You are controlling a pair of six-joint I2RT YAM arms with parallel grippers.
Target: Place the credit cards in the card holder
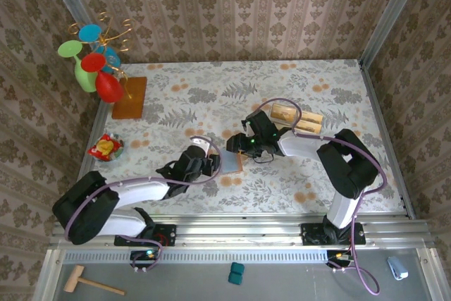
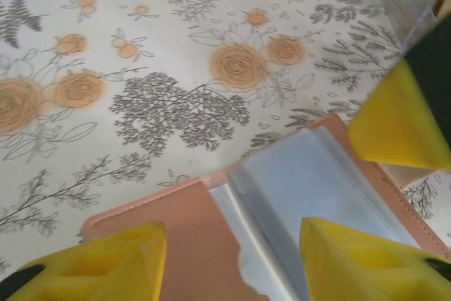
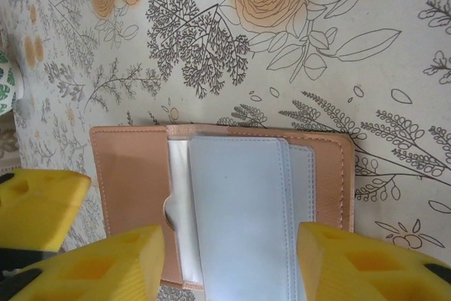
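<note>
Metal rail (image 1: 232, 234) seen at near edge, arm bases bolted on. Table covered by flowered cloth (image 1: 338, 89).

Card holder (image 1: 232, 163) laid open at mid-table, clear sleeves shown (pale and glossy in wrist views).

Left gripper (image 1: 213, 163) held over its left side, fingers (image 2: 120, 262) spread apart, nothing clasped. Right gripper (image 1: 234, 147) held at its far edge, fingers (image 3: 106, 262) likewise parted, empty.

Wooden trays (image 1: 285, 112) seen farther back to right, well apart from card holder. Wooden board (image 1: 129, 96) placed far left. Walls covered in patterned wallpaper (image 1: 232, 5).
</note>
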